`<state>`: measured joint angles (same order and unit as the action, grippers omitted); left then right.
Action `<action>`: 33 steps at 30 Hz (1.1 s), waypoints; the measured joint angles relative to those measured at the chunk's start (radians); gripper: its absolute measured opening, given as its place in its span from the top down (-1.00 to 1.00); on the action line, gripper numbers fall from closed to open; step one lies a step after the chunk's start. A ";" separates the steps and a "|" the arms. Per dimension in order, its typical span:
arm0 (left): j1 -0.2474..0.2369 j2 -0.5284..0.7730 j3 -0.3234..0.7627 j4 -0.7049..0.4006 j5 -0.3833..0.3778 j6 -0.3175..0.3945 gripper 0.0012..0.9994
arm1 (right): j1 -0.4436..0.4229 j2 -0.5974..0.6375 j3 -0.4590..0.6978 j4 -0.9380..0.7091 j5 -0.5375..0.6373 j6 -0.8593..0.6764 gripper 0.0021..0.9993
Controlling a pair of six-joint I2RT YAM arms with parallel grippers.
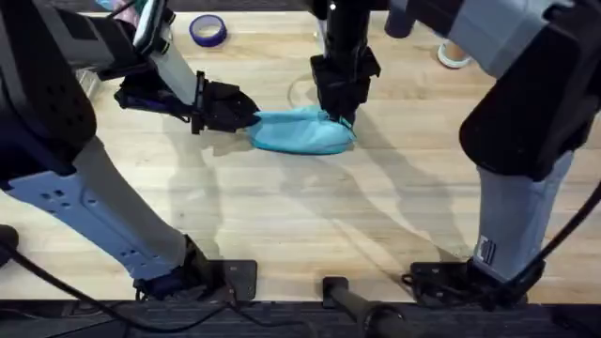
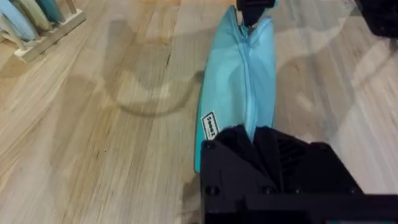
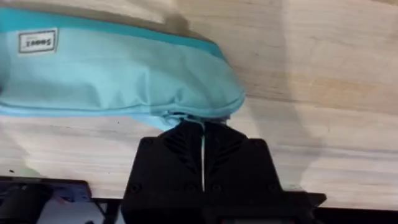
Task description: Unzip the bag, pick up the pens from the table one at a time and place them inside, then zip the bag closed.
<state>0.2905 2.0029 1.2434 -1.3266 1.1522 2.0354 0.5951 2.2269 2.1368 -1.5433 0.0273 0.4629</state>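
I see the bag (image 1: 302, 133) lying on the table (image 1: 282, 216) a little beyond the middle, its length running left to right. My left gripper (image 1: 246, 116) is at the bag's left end, fingers closed on the fabric there; in the left wrist view the left gripper (image 2: 249, 132) pinches that end by the zipper line, next to a small white label (image 2: 210, 124). My right gripper (image 1: 340, 118) comes down from the far side onto the bag's right end, and in the right wrist view its fingers (image 3: 186, 140) are pressed together on the bag's edge (image 3: 180, 117). A roll of blue tape (image 1: 208, 30) sits at the far side, left of centre.
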 joint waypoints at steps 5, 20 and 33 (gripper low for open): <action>0.000 0.000 0.000 0.000 0.000 0.000 0.92 | -0.018 0.000 0.000 -0.004 -0.006 0.023 0.94; 0.003 0.000 0.000 0.000 0.003 0.000 0.92 | -0.090 0.000 -0.001 -0.025 -0.020 0.032 0.94; 0.000 0.000 0.000 0.000 0.006 0.000 0.92 | -0.163 0.000 -0.005 -0.035 -0.002 0.032 0.94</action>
<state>0.2901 2.0029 1.2434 -1.3270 1.1579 2.0354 0.4321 2.2269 2.1323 -1.5780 0.0250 0.4953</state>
